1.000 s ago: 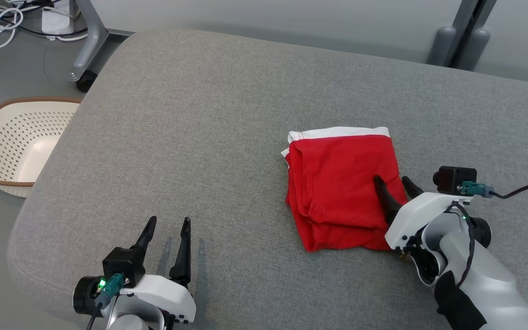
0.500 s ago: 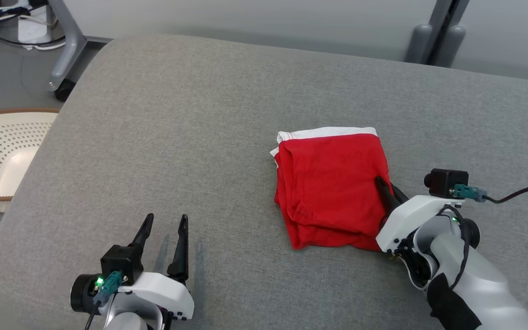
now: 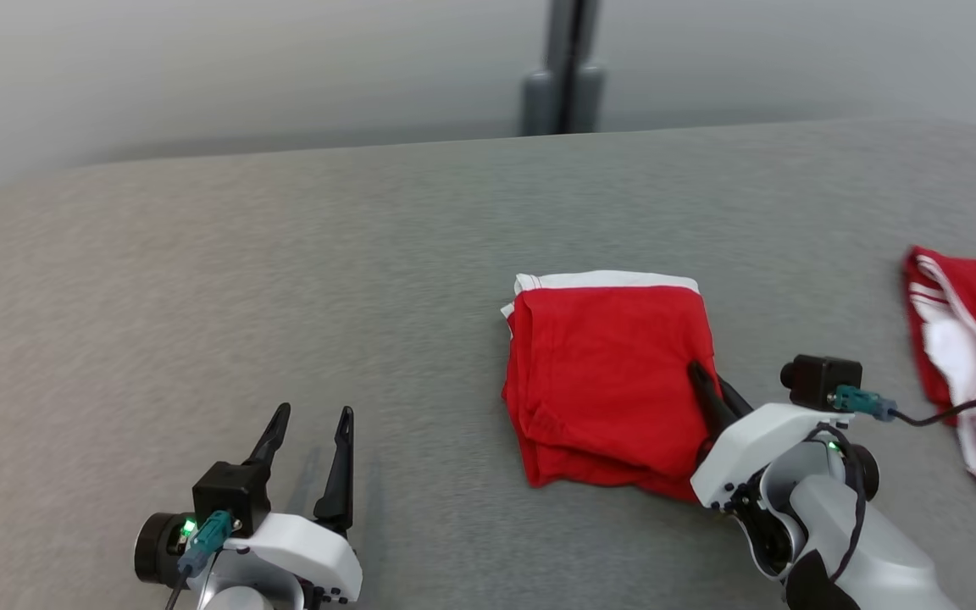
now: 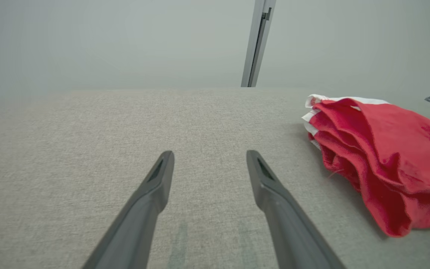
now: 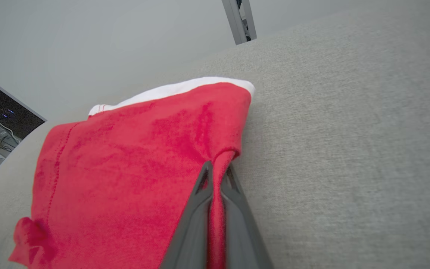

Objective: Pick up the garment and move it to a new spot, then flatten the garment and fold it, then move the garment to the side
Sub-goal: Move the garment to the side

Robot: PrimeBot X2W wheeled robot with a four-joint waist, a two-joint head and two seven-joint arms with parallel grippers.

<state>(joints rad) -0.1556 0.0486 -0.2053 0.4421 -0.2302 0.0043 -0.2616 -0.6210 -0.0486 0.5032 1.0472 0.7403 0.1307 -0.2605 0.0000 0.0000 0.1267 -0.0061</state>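
Folded red garment lying right of centre on the grey cushion, its white band along the far edge and its stacked fold edges facing the robot's left. The right gripper is clenched on the garment's right edge; the right wrist view shows a ridge of red cloth pinched between the two fingers. The left gripper hovers near the cushion's front edge, well apart from the garment, its fingers spread and holding nothing. Bare cushion extends to the left and beyond the garment. A second red-and-white cloth lies at the far right.
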